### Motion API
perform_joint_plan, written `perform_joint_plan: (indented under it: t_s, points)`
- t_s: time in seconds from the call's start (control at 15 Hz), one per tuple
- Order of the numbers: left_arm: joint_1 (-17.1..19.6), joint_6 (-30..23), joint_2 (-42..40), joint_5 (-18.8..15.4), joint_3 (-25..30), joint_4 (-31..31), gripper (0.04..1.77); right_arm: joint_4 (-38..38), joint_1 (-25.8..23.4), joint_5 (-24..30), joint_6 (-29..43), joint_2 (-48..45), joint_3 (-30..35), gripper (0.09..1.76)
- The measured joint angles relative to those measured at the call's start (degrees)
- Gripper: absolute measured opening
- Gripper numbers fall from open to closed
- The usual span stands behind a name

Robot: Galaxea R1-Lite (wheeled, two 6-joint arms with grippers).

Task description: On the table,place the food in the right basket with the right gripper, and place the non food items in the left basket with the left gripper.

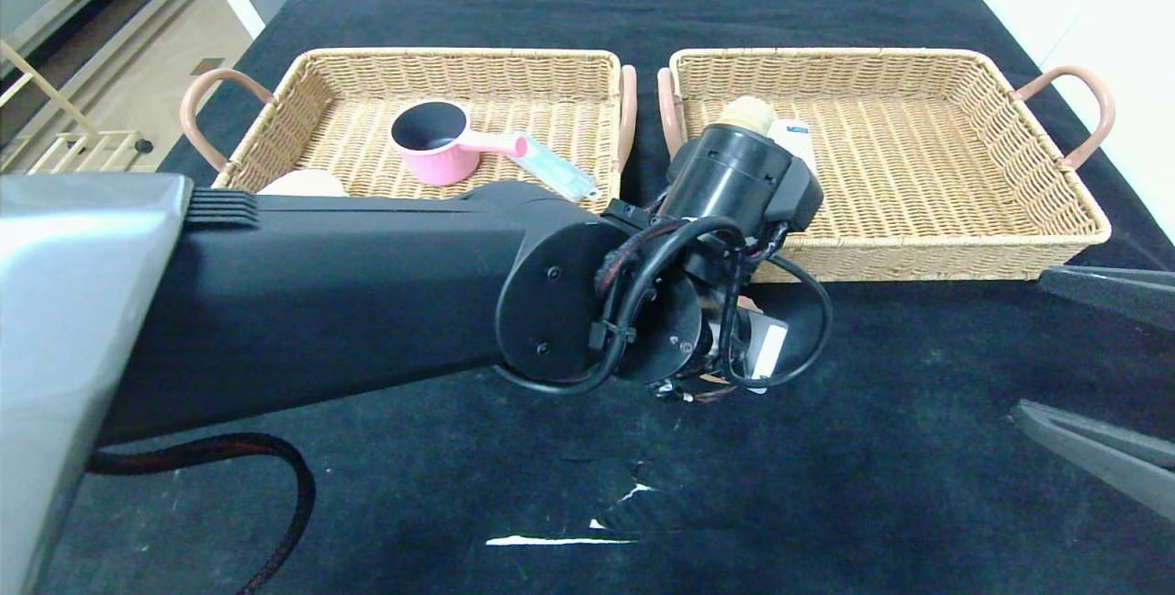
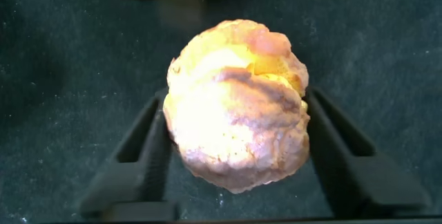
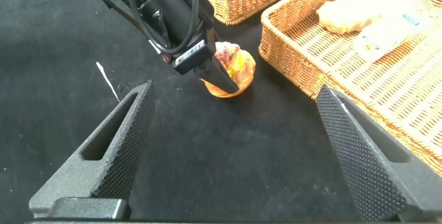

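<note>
The left pincer [image 2: 235, 162] sits low over the black surface [image 1: 367, 503], just in front of the gap between the 2 baskets at mid-frame. Its 2 fingers stand on either side of a lumpy pastry [image 2: 238, 110], close to it but seemingly slack, not clamped. The pastry rests on the surface, near the front corner of the right basket [image 1: 1092, 232].

The pastry looks like food, so it seems to belong to the right pincer [image 3: 235, 148], which waits at the right edge of the frame with its fingers wide apart and nothing between them. To do this well, the left arm should probably lift straight clear without nudging the pastry.

The left basket [image 1: 266, 117], upper left, holds a pink pot [image 1: 441, 143], a pale blue brush [image 1: 555, 168] and a pale item partly hidden. The right basket holds a cream bun [image 1: 748, 110] and a white packet [image 1: 794, 136].
</note>
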Motion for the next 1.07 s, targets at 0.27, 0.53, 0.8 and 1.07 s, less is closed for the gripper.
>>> perform_joint_plan:
  t_s: [0.27, 0.53, 0.8, 1.07]
  points:
    - [-0.13, 0.0, -0.44, 0.02, 0.12, 0.04, 1.46, -0.01, 0.05, -0.02, -0.04, 0.11, 0.11, 1.71]
    - [-0.33, 0.0, -2.29, 0.09, 1.0, 0.44, 1.56, 0.0, 0.05, 0.0, -0.22, -0.05, 0.22, 1.71]
    - [-0.33, -0.05, -6.27, 0.09, 4.47, 0.09, 1.62, 0.55, -0.02, -0.17, -0.15, -0.24, 0.24, 1.71]
    - [-0.3, -0.06, -13.84, -0.41, 14.25, -2.58, 1.66, 4.33, -0.06, -0.28, -0.24, -0.66, -0.46, 1.71]
